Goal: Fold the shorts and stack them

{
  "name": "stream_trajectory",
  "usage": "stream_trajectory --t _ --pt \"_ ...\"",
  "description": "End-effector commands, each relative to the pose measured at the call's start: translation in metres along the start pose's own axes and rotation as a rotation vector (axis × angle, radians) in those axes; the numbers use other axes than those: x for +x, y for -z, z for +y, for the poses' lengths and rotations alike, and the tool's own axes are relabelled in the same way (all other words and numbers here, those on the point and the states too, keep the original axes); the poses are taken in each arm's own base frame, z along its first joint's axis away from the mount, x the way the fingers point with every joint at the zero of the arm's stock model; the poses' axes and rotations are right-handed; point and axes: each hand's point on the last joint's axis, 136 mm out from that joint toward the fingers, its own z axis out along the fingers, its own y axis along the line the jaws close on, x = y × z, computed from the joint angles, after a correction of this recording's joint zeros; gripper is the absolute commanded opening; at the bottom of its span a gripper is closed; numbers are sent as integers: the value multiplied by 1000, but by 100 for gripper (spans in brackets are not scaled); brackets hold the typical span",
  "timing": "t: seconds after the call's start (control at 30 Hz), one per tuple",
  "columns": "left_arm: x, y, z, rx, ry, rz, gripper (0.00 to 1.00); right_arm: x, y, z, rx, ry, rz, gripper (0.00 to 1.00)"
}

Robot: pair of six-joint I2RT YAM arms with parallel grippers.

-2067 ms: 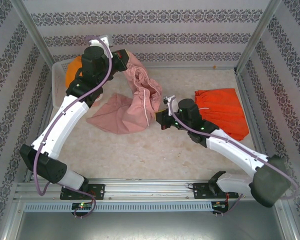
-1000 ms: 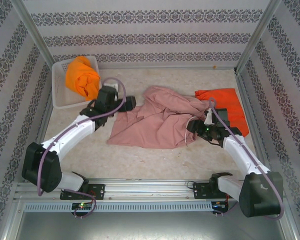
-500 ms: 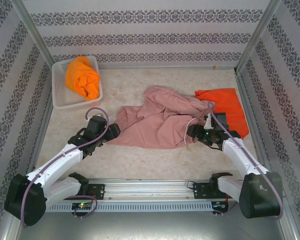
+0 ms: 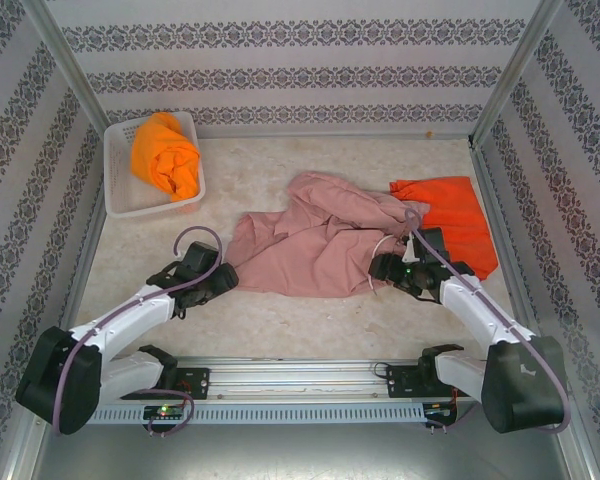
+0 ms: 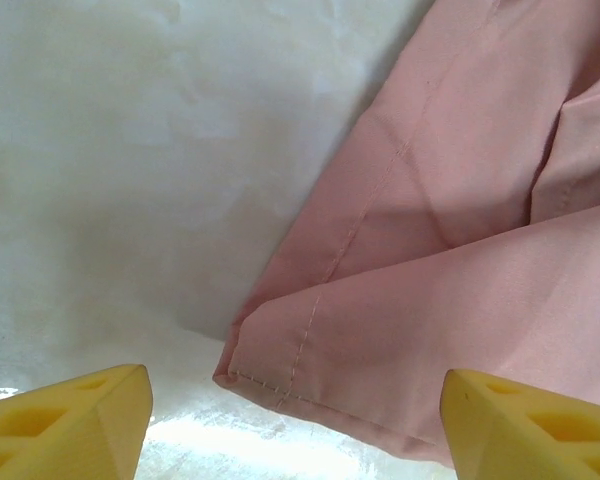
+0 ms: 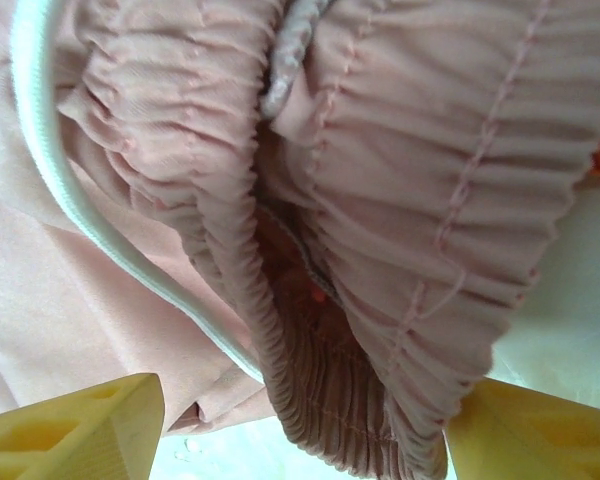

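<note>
Left gripper [image 4: 222,279], jaws released, sits at the pink shorts' [image 4: 315,250] near-left hem corner; right gripper [image 4: 380,266] gapes unclenched about their waistband, near-right; best to pinch single clean edges, then pull flat; red-orange shorts [image 4: 460,222] lie just beyond-right; yellow-orange shorts [image 4: 165,152] far-left, in the basket [image 4: 120,207].

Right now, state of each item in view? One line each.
Dusty pink fabric shorts: unfolded, crumpled.
Red-orange fabric shorts: lying flat, beside the pink pair.
White plastic mesh basket: upright, loaded.
Yellow-orange fabric shorts: bunched inside that basket.
Left pincer: open, at the pink hem corner.
Right pincer: open, astride the pink waistband.
</note>
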Motion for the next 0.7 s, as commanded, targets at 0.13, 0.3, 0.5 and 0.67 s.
stream_trajectory --t 0.13,0.3,0.5,0.67 --pt "2 -13 -12 61 31 13 68 -1 -13 -10 55 -5 10 66" --pt "0 -20 -18 80 33 8 62 -4 -20 -8 56 -5 30 54" --pt "-7 -24 -33 115 22 4 36 -9 -21 -6 60 5 25 35" --pt "-20 -16 -38 124 -5 -46 14 -21 -16 -7 87 32 -21 20"
